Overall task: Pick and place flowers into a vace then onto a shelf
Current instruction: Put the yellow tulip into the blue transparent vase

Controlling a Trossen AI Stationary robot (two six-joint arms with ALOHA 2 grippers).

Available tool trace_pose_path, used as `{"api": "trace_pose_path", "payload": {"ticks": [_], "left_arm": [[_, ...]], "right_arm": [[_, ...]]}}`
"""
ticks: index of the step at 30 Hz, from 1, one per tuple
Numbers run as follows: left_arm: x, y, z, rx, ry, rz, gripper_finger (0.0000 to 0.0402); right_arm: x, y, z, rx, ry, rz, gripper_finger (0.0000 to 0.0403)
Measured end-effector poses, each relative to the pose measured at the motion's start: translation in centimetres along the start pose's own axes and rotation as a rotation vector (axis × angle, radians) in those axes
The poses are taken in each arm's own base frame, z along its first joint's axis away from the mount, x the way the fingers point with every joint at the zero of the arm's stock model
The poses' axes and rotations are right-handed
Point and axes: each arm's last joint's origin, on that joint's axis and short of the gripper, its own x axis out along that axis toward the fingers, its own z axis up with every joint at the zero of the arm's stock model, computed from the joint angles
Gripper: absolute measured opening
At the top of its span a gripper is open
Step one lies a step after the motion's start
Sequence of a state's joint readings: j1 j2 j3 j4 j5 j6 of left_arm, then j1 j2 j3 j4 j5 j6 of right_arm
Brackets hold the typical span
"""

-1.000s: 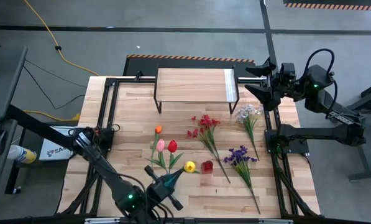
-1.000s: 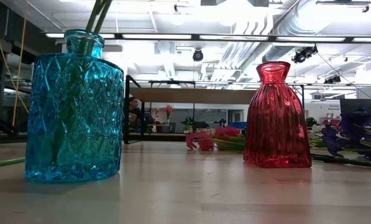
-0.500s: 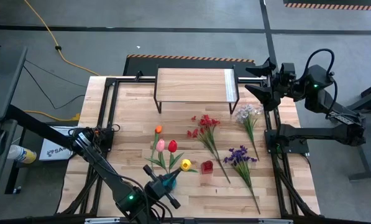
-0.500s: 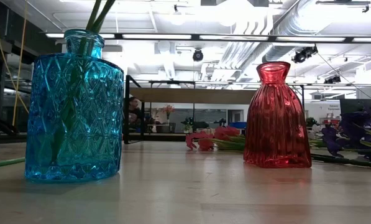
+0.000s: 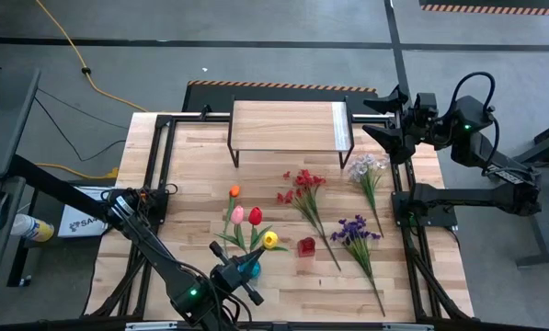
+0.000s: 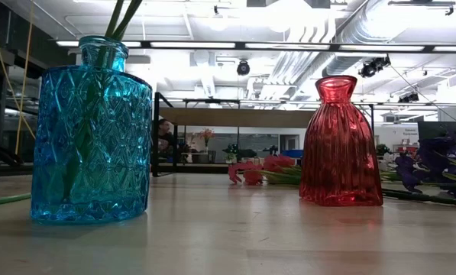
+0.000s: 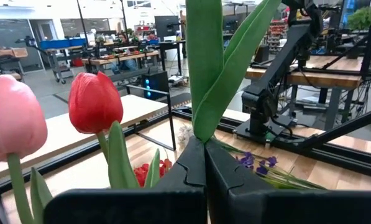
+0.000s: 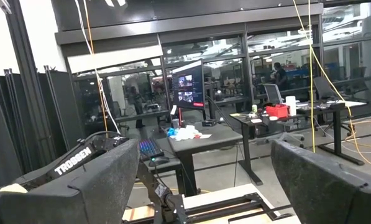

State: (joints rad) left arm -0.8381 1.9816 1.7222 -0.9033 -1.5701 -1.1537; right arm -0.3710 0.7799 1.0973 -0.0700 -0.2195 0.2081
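Note:
My left gripper (image 5: pixel 245 266) is near the table's front edge, shut on a yellow tulip (image 5: pixel 270 241). It holds the tulip over the blue glass vase (image 6: pixel 90 130). Green stems (image 6: pixel 121 19) go down into the vase's neck. A red glass vase (image 5: pixel 306 246) stands just to the right. Orange (image 5: pixel 234 191), pink (image 5: pixel 238 214) and red (image 5: pixel 255 216) tulip heads show beyond the blue vase. The shelf (image 5: pixel 288 124) stands at the far edge. My right gripper (image 5: pixel 384 115) waits open, raised beside the shelf's right end. My left gripper pinches the yellow tulip's stem, together with its long leaves (image 7: pixel 201 127), between its two shut fingers. The fingers point level and lie across the stem. The stem's lower part reaches down through the blue vase's neck (image 6: pixel 105 47). The flower leans toward the red vase.
Red (image 5: pixel 302 184), white (image 5: pixel 368 168) and purple (image 5: pixel 355 230) sprigs lie on the table's right half, stems toward the front. Black frame rails (image 5: pixel 160 165) run along both sides of the table. Bare wood lies between the shelf and the flowers.
My left gripper has gone a little toward the table's left edge and down, rolling its wrist. The yellow tulip's head has swung left, away from the red vase, while its stem has stayed in the blue vase's neck.

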Motion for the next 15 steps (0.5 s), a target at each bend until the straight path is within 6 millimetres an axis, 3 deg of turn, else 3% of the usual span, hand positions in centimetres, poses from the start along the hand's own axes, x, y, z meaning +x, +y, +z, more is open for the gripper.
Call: {"api": "trace_pose_path", "payload": {"ticks": [15], "left_arm": [[-0.3,-0.2,-3.1,-0.062,0.073,-0.019,0.0024]], "right_arm": [[0.0,0.0,0.0,0.0,0.0,0.0,0.0353]]}}
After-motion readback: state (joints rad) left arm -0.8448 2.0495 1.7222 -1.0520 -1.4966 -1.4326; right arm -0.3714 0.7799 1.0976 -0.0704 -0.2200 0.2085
